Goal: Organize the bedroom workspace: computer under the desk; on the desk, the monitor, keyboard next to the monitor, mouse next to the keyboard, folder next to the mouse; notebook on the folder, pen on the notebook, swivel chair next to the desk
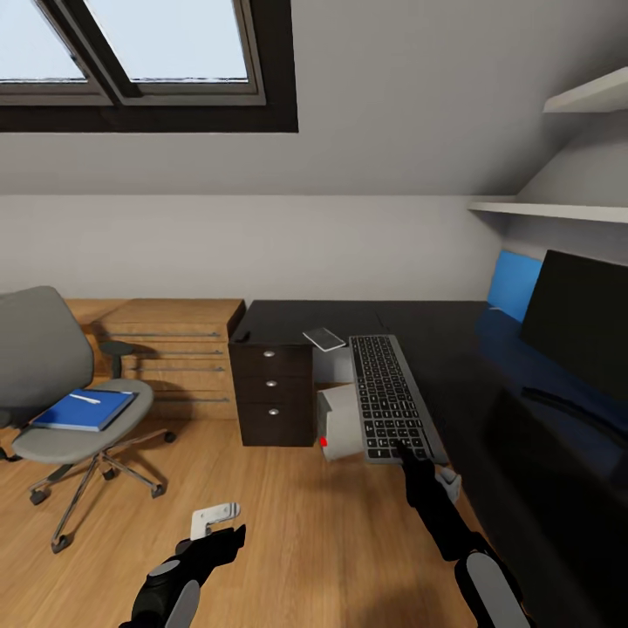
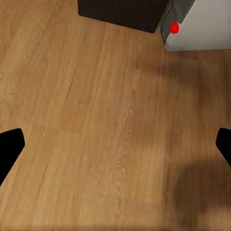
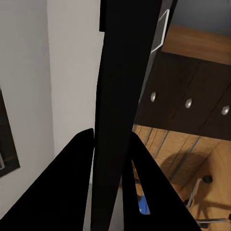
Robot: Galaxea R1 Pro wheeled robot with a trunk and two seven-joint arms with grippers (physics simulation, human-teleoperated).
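Gripping the near end of the keyboard [image 1: 390,399], the right gripper [image 1: 410,455] pinches the slim slab between its two fingers [image 3: 77,178] — in the right wrist view the keyboard [image 3: 120,106] shows edge-on as a dark strip clamped between them. The keyboard sits tilted at the front edge of the desk [image 1: 453,349], its near end past the edge, just above the computer [image 1: 342,423], which stands on the floor under the desk with its red button [image 1: 324,442] facing out. The left gripper [image 1: 228,534] hangs low over the wooden floor [image 1: 262,541] with its jaws spread wide and nothing between them; in the left wrist view its fingertips [image 2: 8,147] sit at the picture's two sides, and the computer [image 2: 202,26] is up ahead. The monitor [image 1: 580,323] stands on the desk at the right, well apart from the keyboard. The notebook [image 1: 324,338] lies flat on the desk just beside the keyboard's far end. The swivel chair [image 1: 61,384] stands at the left, apart from the desk, near a wooden dresser [image 1: 166,349] — the folder [image 1: 85,409] lies on its seat with the pen [image 1: 85,399] on top. Drawer unit [image 1: 272,392] just left of the computer. Mouse not made out.
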